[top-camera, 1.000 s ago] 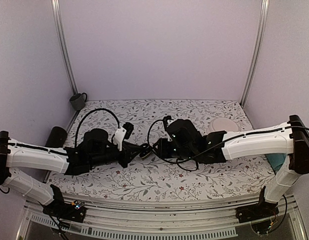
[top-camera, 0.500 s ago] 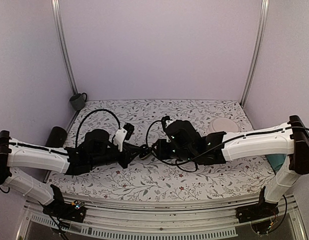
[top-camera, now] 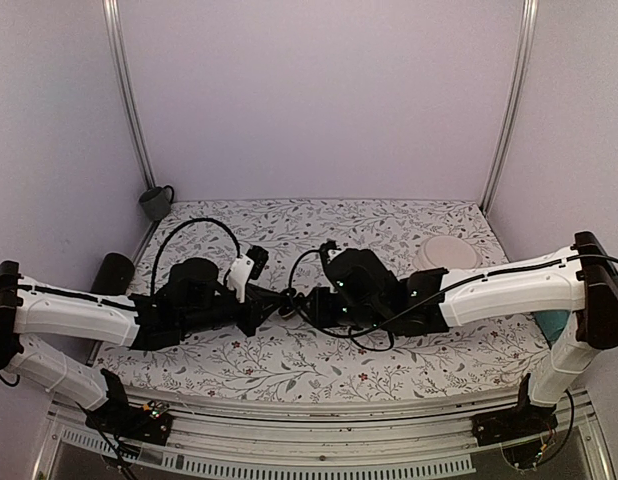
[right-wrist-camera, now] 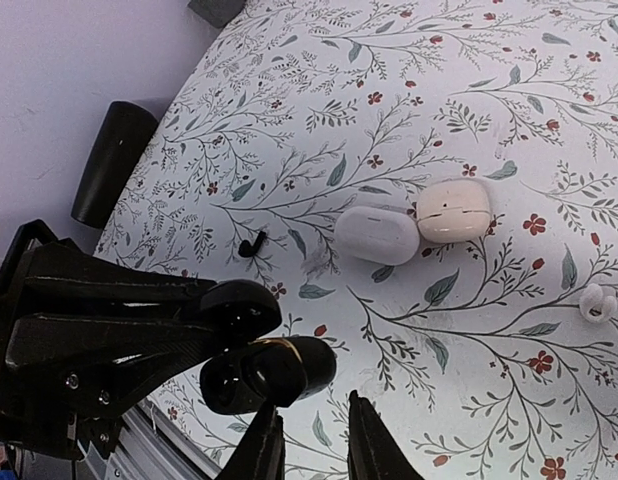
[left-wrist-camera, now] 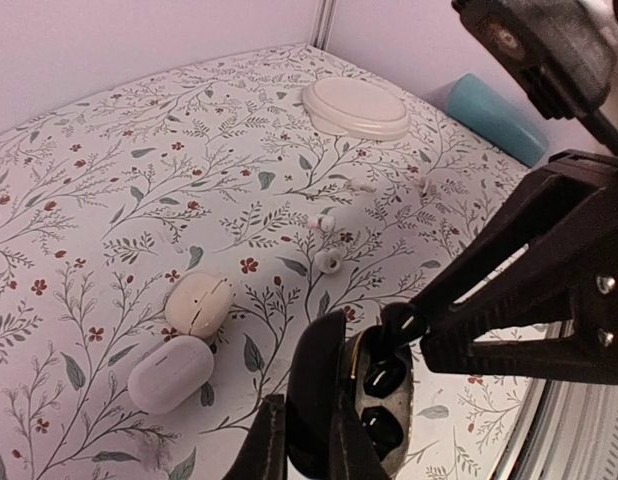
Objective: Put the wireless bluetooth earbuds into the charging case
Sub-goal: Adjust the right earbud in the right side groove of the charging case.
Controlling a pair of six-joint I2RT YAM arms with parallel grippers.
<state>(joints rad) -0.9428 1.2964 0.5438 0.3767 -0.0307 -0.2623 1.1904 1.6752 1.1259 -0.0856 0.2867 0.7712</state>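
The charging case is a glossy black puck, hinged open and held off the table. My left gripper is shut on its raised lid. Two dark sockets face my right gripper, which reaches in from the right. Its tips are parted at the top rim of the case. In the right wrist view the case hangs just beyond my right gripper. A black earbud lies on the cloth. The two grippers meet at mid-table.
A white oval case and a cream one lie side by side past the black case. Small white buds are scattered nearby. A white round dish sits back right, a black cylinder at the left edge, and a grey cup back left.
My right arm has shifted slightly, its tips still at the open case. The left arm has stayed put with the case in its grip.
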